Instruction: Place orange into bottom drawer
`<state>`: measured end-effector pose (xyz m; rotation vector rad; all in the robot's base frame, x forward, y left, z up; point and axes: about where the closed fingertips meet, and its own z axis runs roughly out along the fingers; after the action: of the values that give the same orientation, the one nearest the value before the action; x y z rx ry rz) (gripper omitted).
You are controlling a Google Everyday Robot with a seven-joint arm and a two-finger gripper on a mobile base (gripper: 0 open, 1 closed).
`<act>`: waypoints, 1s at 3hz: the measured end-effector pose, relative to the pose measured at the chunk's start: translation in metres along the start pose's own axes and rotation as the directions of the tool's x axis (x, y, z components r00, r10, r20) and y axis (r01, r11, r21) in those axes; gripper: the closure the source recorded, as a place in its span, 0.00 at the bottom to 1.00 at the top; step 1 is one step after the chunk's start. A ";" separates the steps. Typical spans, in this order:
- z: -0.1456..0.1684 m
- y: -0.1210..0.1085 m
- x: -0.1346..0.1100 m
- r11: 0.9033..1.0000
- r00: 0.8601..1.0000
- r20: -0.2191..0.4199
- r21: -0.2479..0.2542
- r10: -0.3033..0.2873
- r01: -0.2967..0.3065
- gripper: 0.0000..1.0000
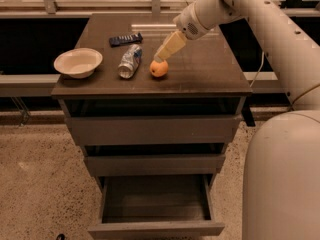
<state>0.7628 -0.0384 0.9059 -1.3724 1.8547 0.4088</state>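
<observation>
- The robot's white body [282, 184] fills the lower right. The right and bottom edges of the view cut it off, so its whole shape cannot be made out.
- The arm [260, 19] runs from the top right, where the upper edge cuts it. It slopes down and to the left over the back right corner of the bench [210, 74] and ends in a rounded wrist [192, 21] above the back half of the top.
- The bench is a dark cabinet with drawers. Its top shows in full, but its foot lies below the lower edge of the view.
- The bottom drawer [155, 201] stands pulled out toward the camera and is narrower than the middle drawer [155, 164] above it. The back of its inside sits in shadow under that drawer.
- A cream bowl [78, 62] sits upright near the front left corner.
- A crushed silvery bottle [129, 61] lies on its side between the bowl and the orange [159, 68], near the fruit but apart from it.
- The gripper [159, 58] is a cream wedge pointing down and left from the wrist, with its tip just over the top of the orange. It is open, but I cannot tell whether it touches the fruit.
- A dark flat thing [125, 39] lies toward the back edge, left of centre and behind the bottle. What it is cannot be made out.
- The orange rests on the bench top, near the middle and somewhat toward the front edge.
</observation>
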 end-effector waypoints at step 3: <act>0.042 0.006 0.024 1.000 0.999 -0.043 -0.004 -0.028 0.028 0.00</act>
<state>0.7713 -0.0246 0.8598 -1.4186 1.8682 0.3707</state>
